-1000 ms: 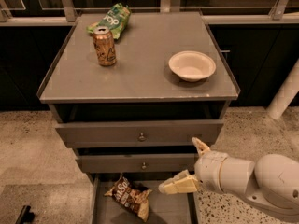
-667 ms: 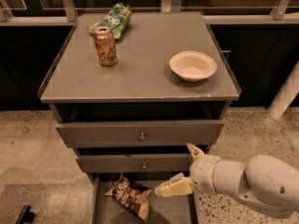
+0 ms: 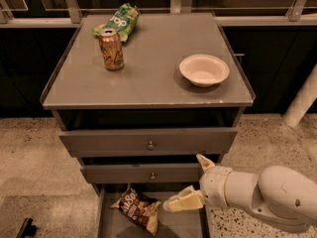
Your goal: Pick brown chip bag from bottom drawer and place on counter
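Grey cabinet on speckled floor, bottom drawer [image 3: 183, 226] pulled out. Over the last second the gripper [image 3: 183, 182] had slid left and a touch lower, jaws spread wide and holding nothing. The brown chip bag [image 3: 137, 209] lay on the drawer floor, just left of and below the jaws, not touched yet. The counter [image 3: 148, 86] sat well above them, carrying a can [image 3: 111, 48], green chip bag [image 3: 119, 21] and bowl [image 3: 204, 69]. Looked like the approach phase: grasp and lift not yet done.
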You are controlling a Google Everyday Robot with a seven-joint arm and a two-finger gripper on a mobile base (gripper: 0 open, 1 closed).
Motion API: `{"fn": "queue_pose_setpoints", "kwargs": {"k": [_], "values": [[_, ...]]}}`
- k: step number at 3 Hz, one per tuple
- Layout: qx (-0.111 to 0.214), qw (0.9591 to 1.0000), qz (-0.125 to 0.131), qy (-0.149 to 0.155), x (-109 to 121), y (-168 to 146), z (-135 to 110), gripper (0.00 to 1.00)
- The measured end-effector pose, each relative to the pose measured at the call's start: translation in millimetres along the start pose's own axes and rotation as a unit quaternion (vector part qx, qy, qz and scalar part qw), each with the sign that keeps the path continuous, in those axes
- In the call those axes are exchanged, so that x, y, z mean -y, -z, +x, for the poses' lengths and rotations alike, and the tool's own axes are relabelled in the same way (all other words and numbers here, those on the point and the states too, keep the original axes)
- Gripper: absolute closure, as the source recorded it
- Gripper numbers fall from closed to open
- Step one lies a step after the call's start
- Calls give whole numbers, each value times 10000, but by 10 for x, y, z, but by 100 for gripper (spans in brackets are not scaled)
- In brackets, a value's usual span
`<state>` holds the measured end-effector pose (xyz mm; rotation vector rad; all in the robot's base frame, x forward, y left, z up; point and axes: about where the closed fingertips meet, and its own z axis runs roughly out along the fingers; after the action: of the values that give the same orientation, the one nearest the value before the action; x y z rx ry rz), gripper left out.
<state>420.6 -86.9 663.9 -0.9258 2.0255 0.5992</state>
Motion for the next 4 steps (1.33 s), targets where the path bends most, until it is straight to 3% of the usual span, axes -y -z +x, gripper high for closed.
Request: {"fn": "queue_pose_setpoints", "kwargs": {"k": [1,3,4], "values": [[-44,10000,-43,-44,-58,-220,206,0],[-309,9995,-33,-28,-136,-1032,917,0],[-313,9995,19,-49,-111,-1063,935,0]]}}
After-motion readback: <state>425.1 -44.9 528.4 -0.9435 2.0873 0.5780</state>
